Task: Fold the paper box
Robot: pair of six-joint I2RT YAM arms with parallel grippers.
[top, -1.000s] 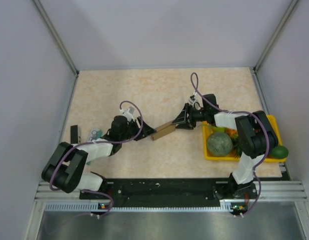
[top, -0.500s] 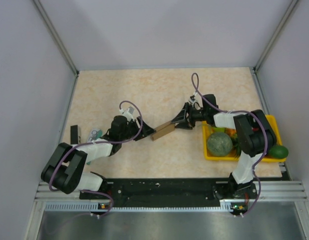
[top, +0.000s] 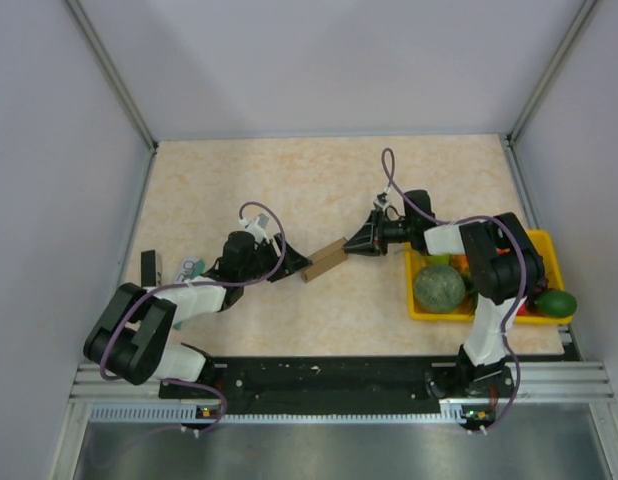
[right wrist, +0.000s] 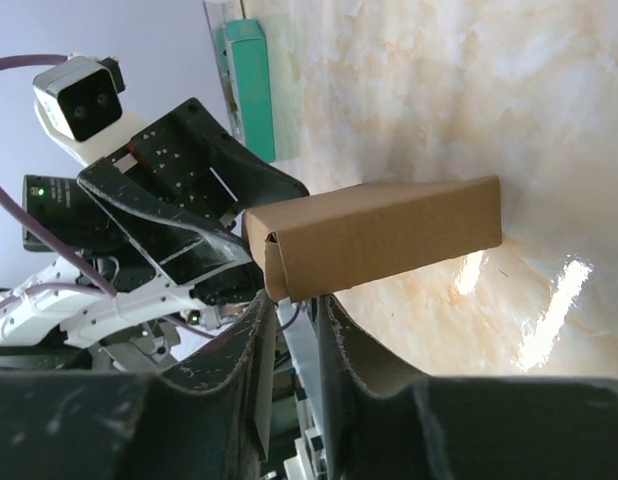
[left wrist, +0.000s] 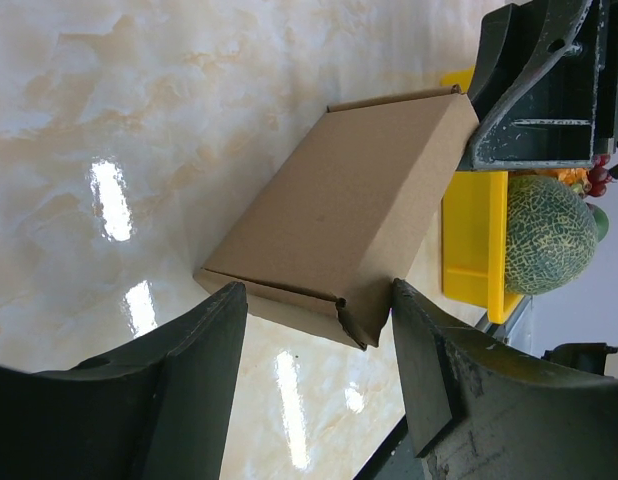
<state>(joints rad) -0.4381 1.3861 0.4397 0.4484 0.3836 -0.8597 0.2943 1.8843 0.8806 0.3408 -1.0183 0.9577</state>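
- One plain brown cardboard paper box (top: 325, 260) is lying near the middle of the pale marbled bench (top: 289, 180). It is a slim rectangular carton, and it is sitting between the two hands.
- The left hand (top: 296, 268) is keeping its fingers (left wrist: 204, 350) spread wide. The tips are sitting at the two corners of the carton's near end, where a tucked flap seam is showing. I cannot tell whether they are squeezing it.
- The right hand (top: 356, 246) is meeting the carton's far end. Its fingers (right wrist: 344, 350) are standing close together with only a narrow slit between them, and I cannot tell whether any cardboard is caught there.
- One yellow plastic tray (top: 413, 300) is sitting at the right of the bench, well apart from the carton.
- The tray is holding one netted green melon (top: 440, 288) and small orange and red pieces (top: 459, 263), which are too hidden to count.
- One smooth green fruit (top: 556, 302) is resting at the tray's right edge.
- One small teal-and-white packet (top: 192, 268) is lying at the left of the bench. Its printing is too small to read.
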